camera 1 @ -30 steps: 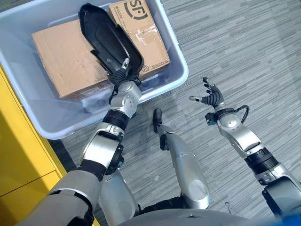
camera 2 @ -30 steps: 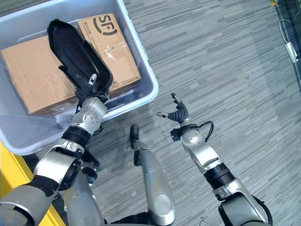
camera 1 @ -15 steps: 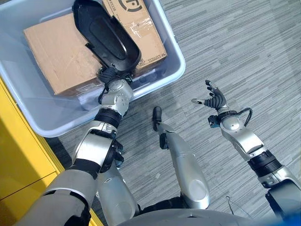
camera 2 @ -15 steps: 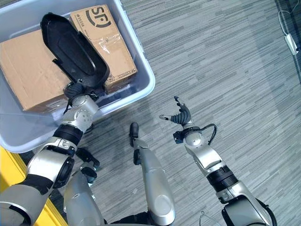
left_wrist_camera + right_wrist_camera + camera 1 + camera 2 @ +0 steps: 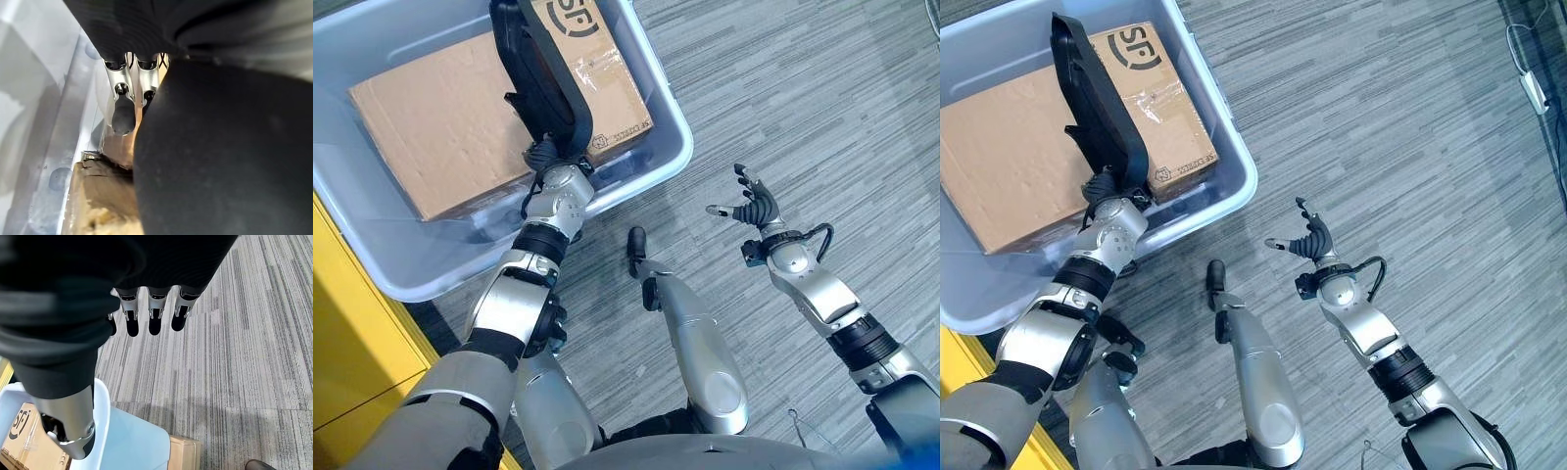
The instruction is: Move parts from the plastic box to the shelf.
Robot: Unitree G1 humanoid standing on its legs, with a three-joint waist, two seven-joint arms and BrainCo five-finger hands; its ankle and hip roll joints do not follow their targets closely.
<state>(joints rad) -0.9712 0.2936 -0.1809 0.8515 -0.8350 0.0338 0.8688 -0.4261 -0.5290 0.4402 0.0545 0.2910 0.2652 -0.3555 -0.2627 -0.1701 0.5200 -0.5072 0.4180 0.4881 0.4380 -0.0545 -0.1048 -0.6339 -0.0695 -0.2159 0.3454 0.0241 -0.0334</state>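
Note:
A long black moulded part is held nearly on edge above the pale plastic box. My left hand is shut on the part's lower end, just inside the box's near wall. In the left wrist view the black part lies against the curled fingers. Below it, two cardboard boxes lie in the plastic box: a large plain one and a smaller printed one. My right hand hangs open over the carpet to the right, holding nothing, its fingers straight.
A yellow shelf unit stands at the lower left, close beside the plastic box. Grey striped carpet stretches to the right of the box. White cables lie at the far right edge.
The black part has turned from lying broad side up to standing nearly on edge in my left hand. The right hand has barely moved.

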